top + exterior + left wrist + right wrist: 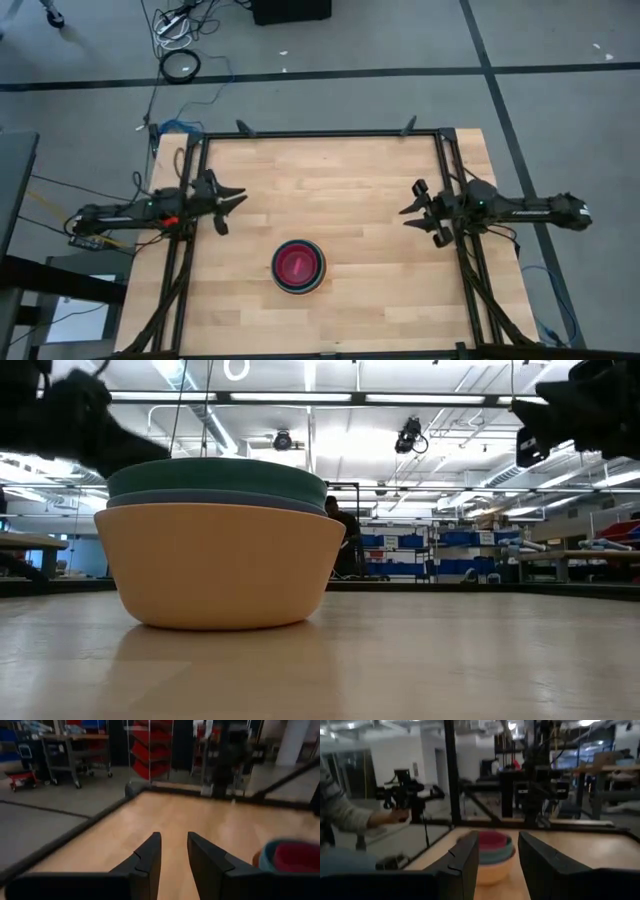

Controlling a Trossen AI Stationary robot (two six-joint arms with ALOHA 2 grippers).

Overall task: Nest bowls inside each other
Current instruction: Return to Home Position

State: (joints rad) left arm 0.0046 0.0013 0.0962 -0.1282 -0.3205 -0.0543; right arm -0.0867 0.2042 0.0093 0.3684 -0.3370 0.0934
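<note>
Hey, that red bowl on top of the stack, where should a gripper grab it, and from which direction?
Probably by the rim, coming straight down from above, with one finger inside and one outside. The red bowl sits open side up, nested in the other bowls, so its wall is mostly hidden and only the rim stands proud. The left gripper looks nearer.

No writing, label, brand, number or sign is readable anywhere: not on the stacked bowls (298,267), the wooden table (350,180), or the far shelves (400,555).
</note>
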